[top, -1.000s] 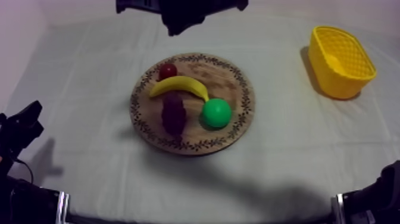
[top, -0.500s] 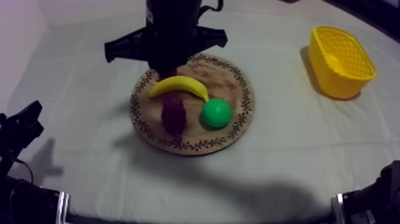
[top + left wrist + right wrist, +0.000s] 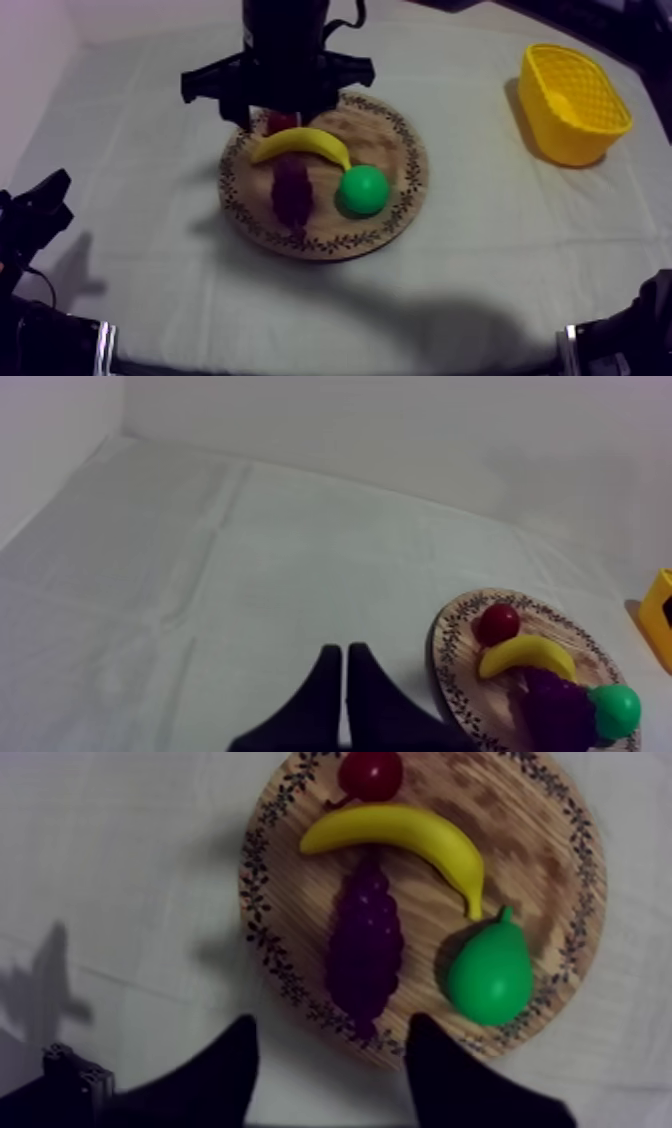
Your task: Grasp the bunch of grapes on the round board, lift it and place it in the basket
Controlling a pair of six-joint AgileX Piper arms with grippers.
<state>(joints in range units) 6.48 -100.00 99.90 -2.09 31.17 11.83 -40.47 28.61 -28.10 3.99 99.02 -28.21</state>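
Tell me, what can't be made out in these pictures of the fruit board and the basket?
Top view: the right arm covers the wooden board's far rim and part of the small red fruit.
Right wrist view: the picture's edge cuts off that fruit.
Left wrist view: the picture's edge cuts off the yellow basket, the bunch of grapes and the board's near side.

Banana (image 3: pixel 400 837): yellow toy, curved, lying flat.
Small red fruit (image 3: pixel 370 772): round, dark red, just beside the banana's outer curve, towards one end; whether they touch cannot be told.
Pear (image 3: pixel 488 974): bright green toy, lying on its side, stalk end near the banana's other, pointed tip.
Cloth (image 3: pixel 130 150): grey-white, faintly creased, spread out all round the wooden board.
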